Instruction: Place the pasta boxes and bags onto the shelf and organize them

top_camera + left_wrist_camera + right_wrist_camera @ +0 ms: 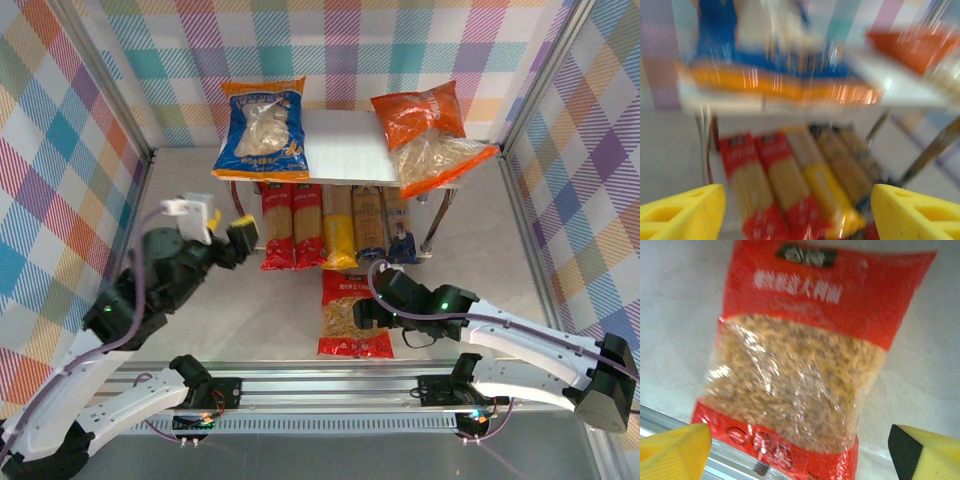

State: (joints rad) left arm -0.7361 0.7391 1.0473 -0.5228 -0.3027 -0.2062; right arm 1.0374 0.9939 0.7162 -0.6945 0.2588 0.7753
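The shelf [345,150] stands at the back. A blue-and-orange bag [262,130] lies on the left of its top board and an orange bag [428,135] on the right, overhanging the edge. On the lower tier lie two red packs [275,232] [308,230], a yellow pack [340,235] and two clear-fronted packs [368,225] [397,225], side by side. The red bag [355,315] lies flat on the table in front. My right gripper [372,300] hovers open over the red bag [800,360], its fingers apart on either side. My left gripper [228,222] is open and empty, facing the packs [775,185] from the left.
Checked walls close in the table on three sides. A metal rail [320,380] runs along the near edge, just below the red bag's end. The shelf's thin legs [435,225] stand beside the packs. Bare table [200,300] lies left of the red bag.
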